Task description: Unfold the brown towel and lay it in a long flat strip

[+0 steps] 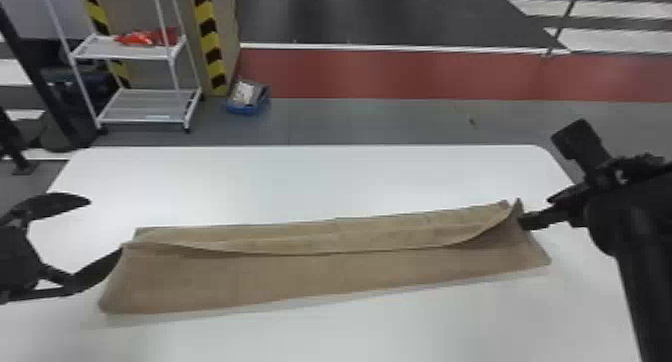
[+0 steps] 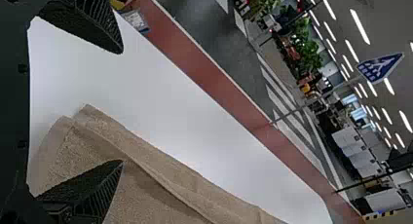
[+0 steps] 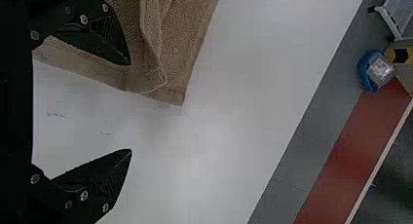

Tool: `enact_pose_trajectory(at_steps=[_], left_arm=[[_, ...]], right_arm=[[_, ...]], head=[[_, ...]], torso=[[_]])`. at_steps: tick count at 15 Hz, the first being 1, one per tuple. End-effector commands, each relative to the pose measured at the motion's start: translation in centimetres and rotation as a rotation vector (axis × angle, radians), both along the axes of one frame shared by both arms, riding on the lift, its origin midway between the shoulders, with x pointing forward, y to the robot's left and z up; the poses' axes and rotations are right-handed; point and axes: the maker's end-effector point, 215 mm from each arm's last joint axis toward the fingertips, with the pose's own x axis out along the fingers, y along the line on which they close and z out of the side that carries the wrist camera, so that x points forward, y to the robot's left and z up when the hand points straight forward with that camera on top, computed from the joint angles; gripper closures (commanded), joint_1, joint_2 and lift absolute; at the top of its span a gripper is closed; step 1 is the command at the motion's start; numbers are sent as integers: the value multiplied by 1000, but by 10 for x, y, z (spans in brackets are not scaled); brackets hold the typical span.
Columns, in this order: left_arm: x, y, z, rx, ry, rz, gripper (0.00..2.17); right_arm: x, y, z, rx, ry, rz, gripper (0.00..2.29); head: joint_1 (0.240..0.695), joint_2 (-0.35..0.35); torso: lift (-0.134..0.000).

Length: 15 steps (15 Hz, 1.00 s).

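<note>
Both are wide open and empty, we see: the left gripper [image 1: 106, 226] at the head view's left, the right gripper [image 3: 130, 107] at its right. We suppose they flank the brown towel [image 1: 310, 281], at lower centre, for laying down its upper fold [image 1: 320, 239].

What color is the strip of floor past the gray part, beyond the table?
The floor strip is dull red, clearest in the head view.

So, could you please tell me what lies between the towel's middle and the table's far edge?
In the head view, that stretch is bare white tabletop.
</note>
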Motion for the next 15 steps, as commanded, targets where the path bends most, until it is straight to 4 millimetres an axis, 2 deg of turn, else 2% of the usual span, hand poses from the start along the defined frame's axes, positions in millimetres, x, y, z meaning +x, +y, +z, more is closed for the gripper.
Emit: enact_pose_trajectory(at_steps=[1, 2, 5, 7, 8, 9, 15], left_arm=[[0, -2, 0, 3, -1, -7, 90], [0, -4, -1, 1, 1, -9, 90], [0, -3, -1, 5, 1, -12, 90], [-1, -1, -3, 7, 7, -11, 90], [-1, 0, -5, 7, 10, -11, 90], [0, -4, -4, 13, 1, -26, 90], [7, -15, -6, 14, -7, -59, 103]], right_arm=[[8, 3, 10, 29, -35, 23, 289], [10, 8, 11, 40, -47, 40, 296], [15, 14, 7, 55, -32, 57, 826], [15, 22, 5, 81, -9, 85, 977], [16, 23, 3, 74, -4, 88, 1335], [18, 17, 4, 53, -12, 72, 1494], [8, -22, -5, -19, 23, -42, 1490]], head=[[695, -36], [695, -36], [695, -30], [695, -26], [695, -22], [695, -15], [695, -57]], torso=[[-116], [-116], [-116], [-116], [-116], [-116], [-116]])
